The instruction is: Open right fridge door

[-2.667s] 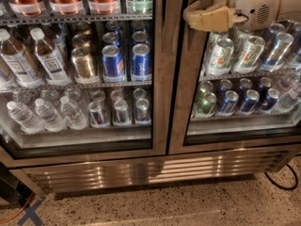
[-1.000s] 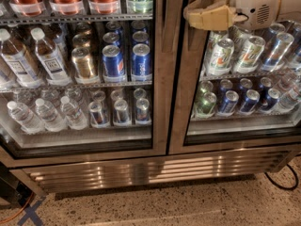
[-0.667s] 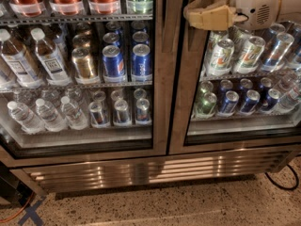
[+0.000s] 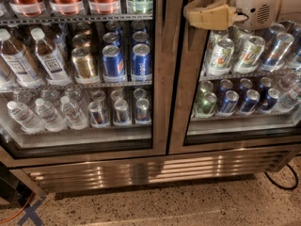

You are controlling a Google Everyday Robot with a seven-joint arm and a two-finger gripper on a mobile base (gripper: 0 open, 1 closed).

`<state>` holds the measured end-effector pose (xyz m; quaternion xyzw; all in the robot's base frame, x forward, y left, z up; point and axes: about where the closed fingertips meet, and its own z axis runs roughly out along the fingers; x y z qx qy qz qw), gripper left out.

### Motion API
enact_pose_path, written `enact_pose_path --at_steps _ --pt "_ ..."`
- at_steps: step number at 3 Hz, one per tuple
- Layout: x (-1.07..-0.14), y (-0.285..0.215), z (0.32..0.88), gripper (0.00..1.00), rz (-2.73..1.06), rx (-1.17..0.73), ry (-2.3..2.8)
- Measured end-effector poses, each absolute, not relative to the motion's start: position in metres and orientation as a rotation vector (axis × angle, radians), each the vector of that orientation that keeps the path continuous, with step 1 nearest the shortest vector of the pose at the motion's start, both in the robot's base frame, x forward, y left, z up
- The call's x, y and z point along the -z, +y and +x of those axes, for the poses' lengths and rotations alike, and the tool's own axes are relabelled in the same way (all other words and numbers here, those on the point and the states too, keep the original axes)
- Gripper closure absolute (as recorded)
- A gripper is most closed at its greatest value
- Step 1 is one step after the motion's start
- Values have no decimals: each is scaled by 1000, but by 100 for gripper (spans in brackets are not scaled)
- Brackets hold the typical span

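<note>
The right fridge door (image 4: 180, 93) is a glass pane in a brushed steel frame, filling the right half of the camera view. Green-and-white cans (image 4: 220, 55) and blue cans (image 4: 249, 100) show through its glass. My gripper (image 4: 207, 15), cream-coloured on a beige arm (image 4: 261, 4), sits at the top right. It is against the upper left edge of that door, by the black gasket rim where the two doors meet. The door looks flush with the fridge front.
The left door (image 4: 160, 69) shows water bottles (image 4: 44, 114), drink bottles and cans. A steel grille (image 4: 141, 171) runs along the fridge base. On the speckled floor lie a black cable (image 4: 282, 180) at right and an orange cable (image 4: 19, 211) at bottom left.
</note>
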<state>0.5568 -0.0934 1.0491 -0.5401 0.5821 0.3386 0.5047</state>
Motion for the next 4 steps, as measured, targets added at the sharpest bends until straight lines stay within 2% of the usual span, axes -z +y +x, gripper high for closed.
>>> enact_pose_path --at_steps 3,4 --pt "-1051 -93 558 100 -1291 -816 1402" --pt "-1051 -93 558 81 -1291 -816 1402"
